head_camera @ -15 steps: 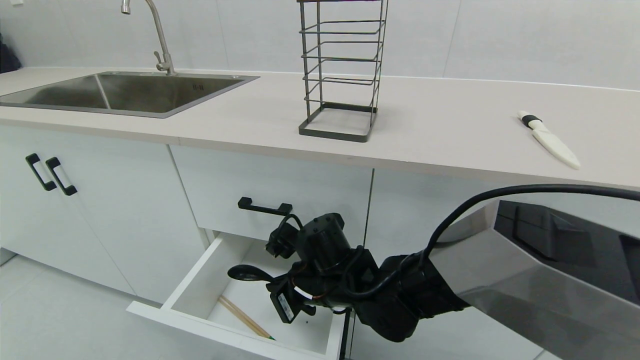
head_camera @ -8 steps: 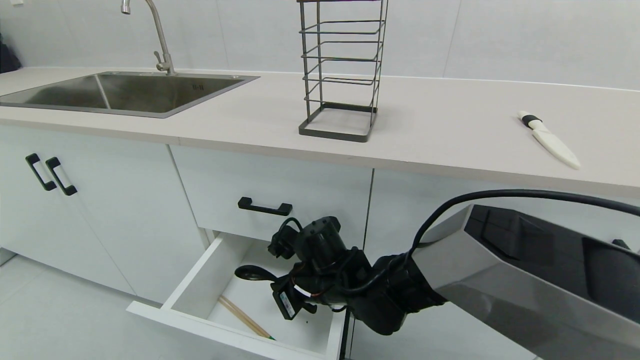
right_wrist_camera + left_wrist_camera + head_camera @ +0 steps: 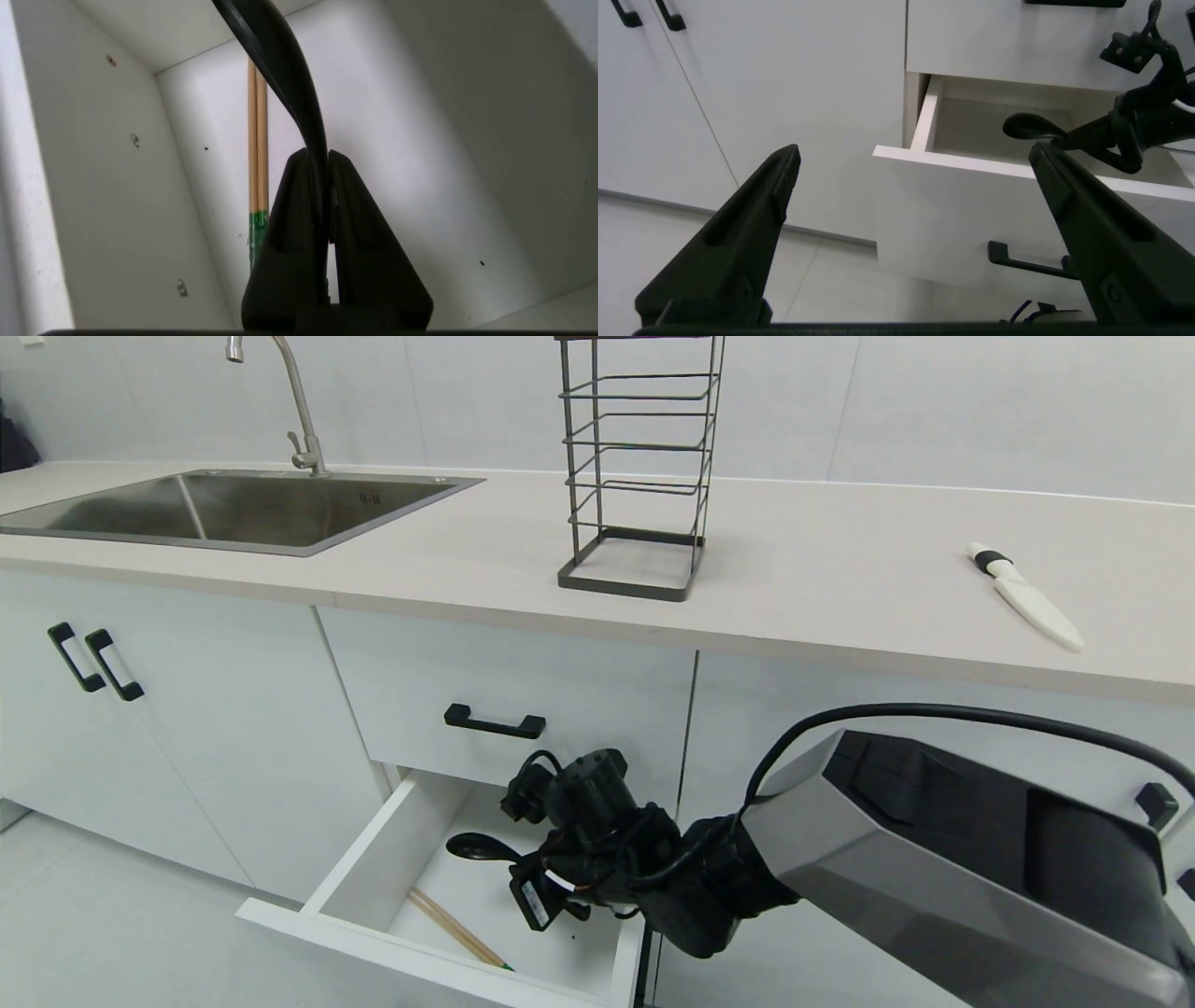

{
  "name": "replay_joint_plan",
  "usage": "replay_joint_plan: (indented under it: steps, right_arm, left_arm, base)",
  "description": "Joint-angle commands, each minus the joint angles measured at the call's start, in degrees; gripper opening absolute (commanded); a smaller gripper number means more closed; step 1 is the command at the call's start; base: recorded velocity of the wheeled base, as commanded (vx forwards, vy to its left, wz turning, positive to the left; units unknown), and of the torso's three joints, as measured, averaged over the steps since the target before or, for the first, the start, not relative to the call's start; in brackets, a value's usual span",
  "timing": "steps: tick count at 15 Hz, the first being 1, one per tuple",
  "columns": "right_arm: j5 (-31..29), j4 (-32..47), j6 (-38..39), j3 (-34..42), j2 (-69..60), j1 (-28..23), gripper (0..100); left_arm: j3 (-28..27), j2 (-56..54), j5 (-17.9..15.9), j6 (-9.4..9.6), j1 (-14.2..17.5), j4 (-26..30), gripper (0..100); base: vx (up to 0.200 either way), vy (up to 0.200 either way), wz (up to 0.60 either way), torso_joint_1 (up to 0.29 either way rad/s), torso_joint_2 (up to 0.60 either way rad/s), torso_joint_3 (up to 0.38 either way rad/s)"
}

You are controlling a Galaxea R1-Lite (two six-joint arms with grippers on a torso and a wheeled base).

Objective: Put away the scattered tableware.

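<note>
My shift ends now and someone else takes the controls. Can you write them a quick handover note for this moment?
Right gripper: fingers shut on the black spoon, held over the open drawer.
Left gripper: open, empty, held back from the drawer front.
Done: chopsticks lie in the drawer.
To do: release the spoon, then put away the white knife lying on the counter.

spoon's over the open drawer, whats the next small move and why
Probably lower the right gripper a little, then open it. It is shut on the spoon, which hangs over the drawer floor beside the chopsticks lying inside. Letting go low should keep the spoon from bouncing or landing across them.
</note>
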Motion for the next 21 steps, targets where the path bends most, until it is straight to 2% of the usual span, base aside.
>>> replay_joint_plan:
  steps: [1,13,21]
  right_arm:
    - [-0.4,0.0,0.0,-1.1,1.4,0.0,0]
    - [-0.5,0.4,-0.5,-5.3,5.6,-0.1,0]
    - [-0.1,1.2,-5.9,-7.5,8.2,-0.1,0]
  left_arm:
    - [0.0,0.1,0.0,0.00,0.0,0.0,100]
    - [0.0,0.1,0.0,0.00,0.0,0.0,100]
    - [0.0,0.1,0.0,0.00,0.0,0.0,100]
  base:
    - [0.000,0.000,0.00,0.000,0.00,0.000]
    - [0.000,0.000,0.00,0.000,0.00,0.000]
    - [0.000,0.000,0.00,0.000,0.00,0.000]
